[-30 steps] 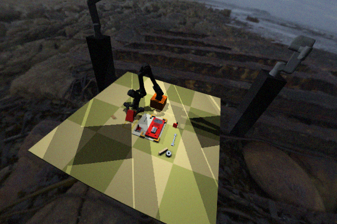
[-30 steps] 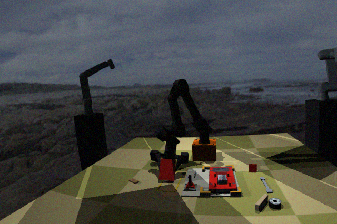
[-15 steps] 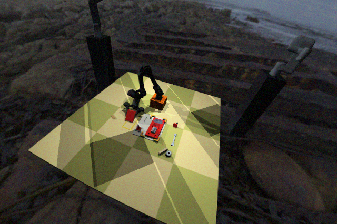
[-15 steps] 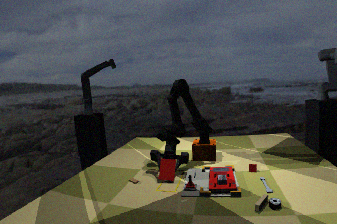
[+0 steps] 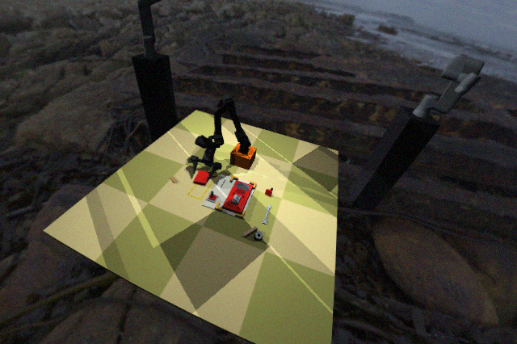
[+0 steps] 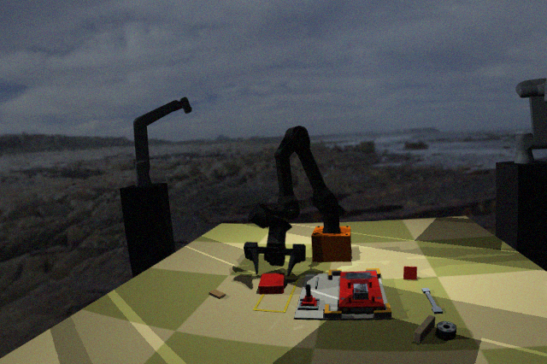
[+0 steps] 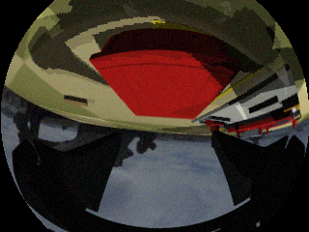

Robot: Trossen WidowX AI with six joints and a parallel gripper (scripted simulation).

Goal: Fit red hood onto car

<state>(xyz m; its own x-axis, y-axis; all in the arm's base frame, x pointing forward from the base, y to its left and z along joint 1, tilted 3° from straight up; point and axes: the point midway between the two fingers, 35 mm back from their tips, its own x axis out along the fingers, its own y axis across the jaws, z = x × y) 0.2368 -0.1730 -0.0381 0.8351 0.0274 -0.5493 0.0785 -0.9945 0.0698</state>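
Observation:
The red hood (image 5: 201, 178) (image 6: 271, 284) (image 7: 154, 87) is low at the table, at the back end of a yellow outline, its flat roof seemingly up. Whether it rests fully flat is hard to tell. My gripper (image 5: 201, 174) (image 6: 273, 274) (image 7: 168, 137) is open, its fingers spread at either side of the hood's back part, with nothing clamped between them. The red chassis (image 5: 244, 195) (image 6: 346, 301) sits in the jig (image 5: 220, 189) (image 6: 324, 302) (image 7: 247, 113), right of the hood. The grey engine block (image 5: 237, 199) (image 6: 361, 290) is on its deck. The pegs are too small to make out clearly.
A red part with a black lever (image 5: 212, 196) (image 6: 308, 301) stands on the jig's left part. A wood piece (image 5: 174, 179) (image 6: 216, 293) (image 7: 75, 101) lies left of the hood. Right are a red block (image 5: 268, 191) (image 6: 409, 273), a wrench (image 5: 266, 214) (image 6: 432, 301), a wooden bar (image 6: 424, 329) and a wheel (image 6: 446, 332).

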